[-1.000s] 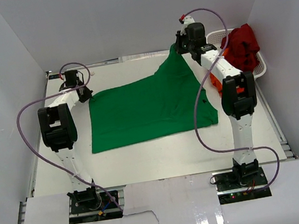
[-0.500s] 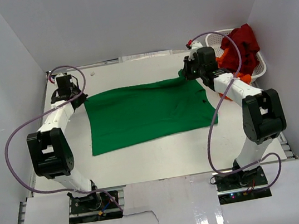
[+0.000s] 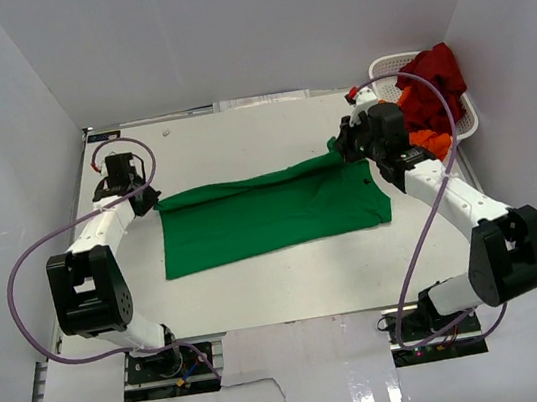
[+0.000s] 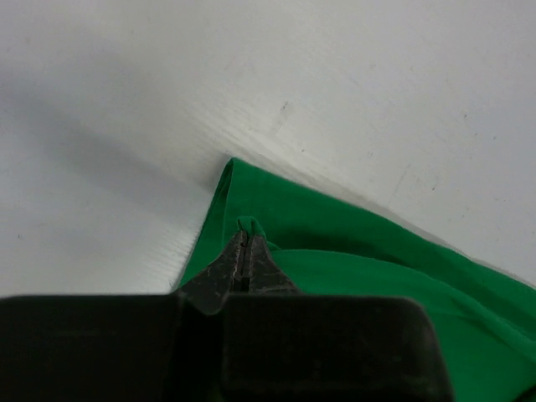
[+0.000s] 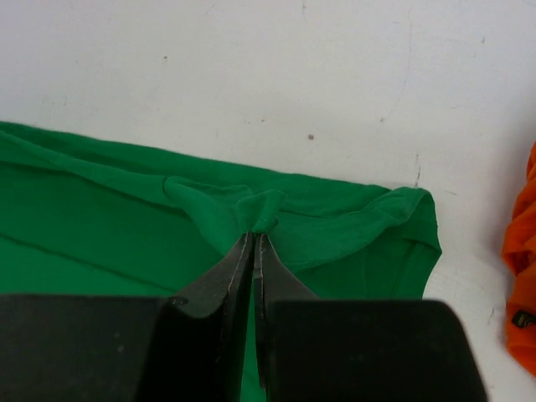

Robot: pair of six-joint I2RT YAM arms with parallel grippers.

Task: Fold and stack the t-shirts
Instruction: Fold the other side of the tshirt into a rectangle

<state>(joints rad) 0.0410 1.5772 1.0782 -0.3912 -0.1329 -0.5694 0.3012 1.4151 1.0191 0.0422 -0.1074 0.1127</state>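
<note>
Green t-shirt [image 3: 271,216]: spread on white table [image 3: 261,288]. Left gripper [image 4: 243,241], right gripper [image 5: 255,241]: jaws pinched closed on its far corners. Dark red t-shirt [image 3: 433,83]: heaped in lattice basket [image 3: 469,116].

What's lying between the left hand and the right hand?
The green t-shirt, its far edge pinched by the left hand and the right hand, seen in the top view.

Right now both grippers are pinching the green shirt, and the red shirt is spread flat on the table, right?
Not quite. The red shirt is bunched up in the white basket at the far right, as the top view shows. The left gripper and right gripper are both pinching the green shirt.
</note>
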